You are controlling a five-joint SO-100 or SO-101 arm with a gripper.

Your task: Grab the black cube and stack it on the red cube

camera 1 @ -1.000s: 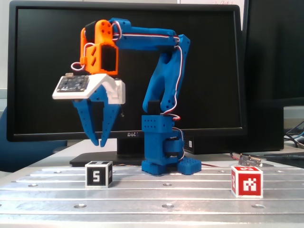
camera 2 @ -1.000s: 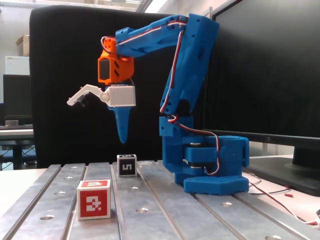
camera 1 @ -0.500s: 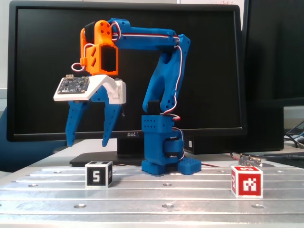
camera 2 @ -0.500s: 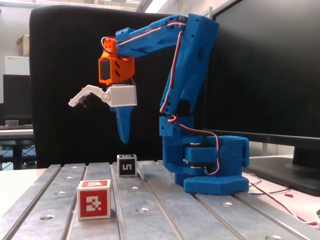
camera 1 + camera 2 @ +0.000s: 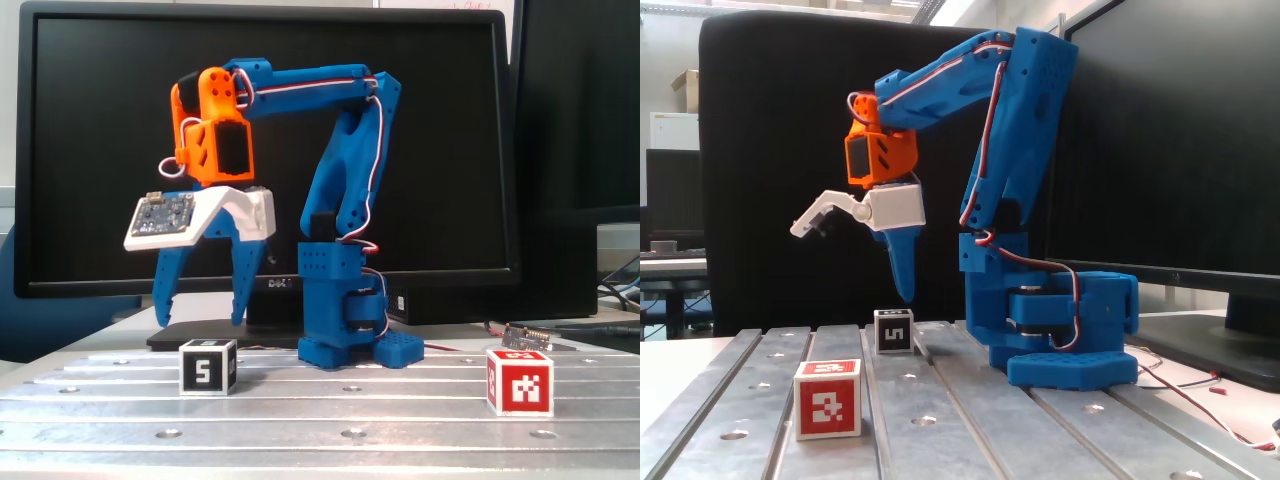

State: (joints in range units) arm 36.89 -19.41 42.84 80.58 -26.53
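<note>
The black cube (image 5: 207, 367) with a white "5" sits on the slotted metal table (image 5: 350, 415), left of the arm's base; in the other fixed view the black cube (image 5: 894, 330) lies further back. The red cube (image 5: 520, 381) stands at the right, and the same red cube (image 5: 828, 399) is near the front left in the side view. My blue gripper (image 5: 199, 320) hangs open just above and slightly behind the black cube, its fingers spread wide and holding nothing. From the side the gripper (image 5: 906, 296) points down, its tips a little above the cube.
The arm's blue base (image 5: 345, 325) stands on the table right of the black cube. A large dark monitor (image 5: 420, 180) fills the background. A small circuit board with wires (image 5: 528, 336) lies behind the red cube. A second screen (image 5: 1170, 150) stands at the right.
The gripper opened wide over the last second, then dropped lower toward the black cube. Both cubes stayed put.
</note>
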